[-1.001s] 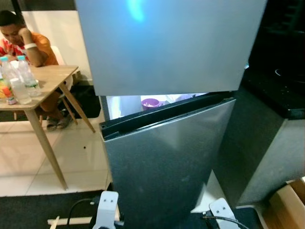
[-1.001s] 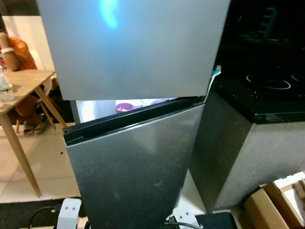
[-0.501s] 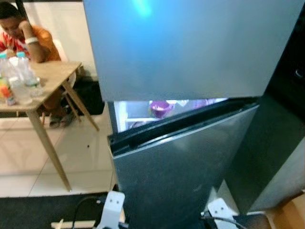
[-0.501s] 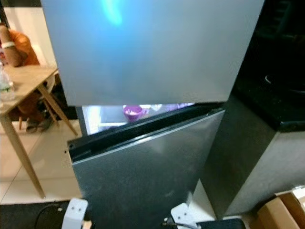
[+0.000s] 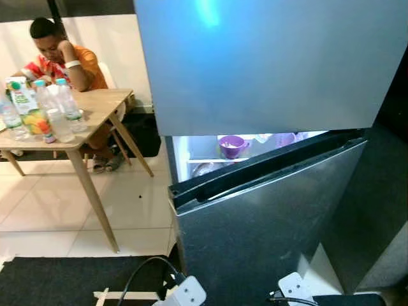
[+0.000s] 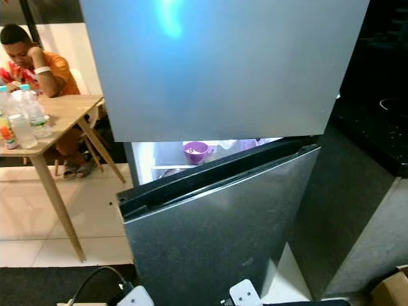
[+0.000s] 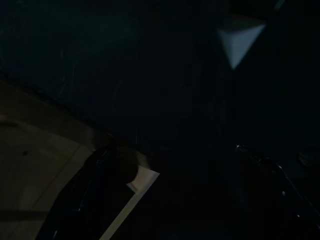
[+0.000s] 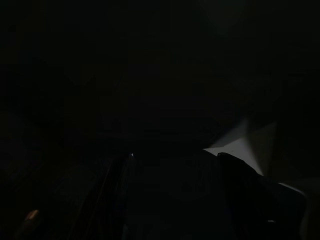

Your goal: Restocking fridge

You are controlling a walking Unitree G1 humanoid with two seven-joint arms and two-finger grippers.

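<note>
White floor tiles point(image 5: 51, 217) run from the wooden table point(image 5: 95, 108) to the fridge point(image 6: 223, 217), which stands right in front of me beside a dark counter point(image 6: 376, 134).

By my reading the restock has barely begun. The fridge's lower door point(image 6: 217, 223) hangs ajar with the interior lit. Through the gap I see a purple bowl point(image 6: 196, 152) on a shelf and pale things beside it that I cannot identify. The upper door point(image 6: 217, 64) looks shut.

What I take for the stock is on the table, well apart from the fridge: a juice carton point(image 5: 25, 105) and several water bottles point(image 5: 67, 108) near its front edge. A person in an orange shirt point(image 5: 64, 60) sits behind it.

Both arms hang low and carry nothing that I can see. In the dark wrist views, the left gripper point(image 7: 175, 200) and the right gripper point(image 8: 172, 200) have their fingers spread apart.
</note>
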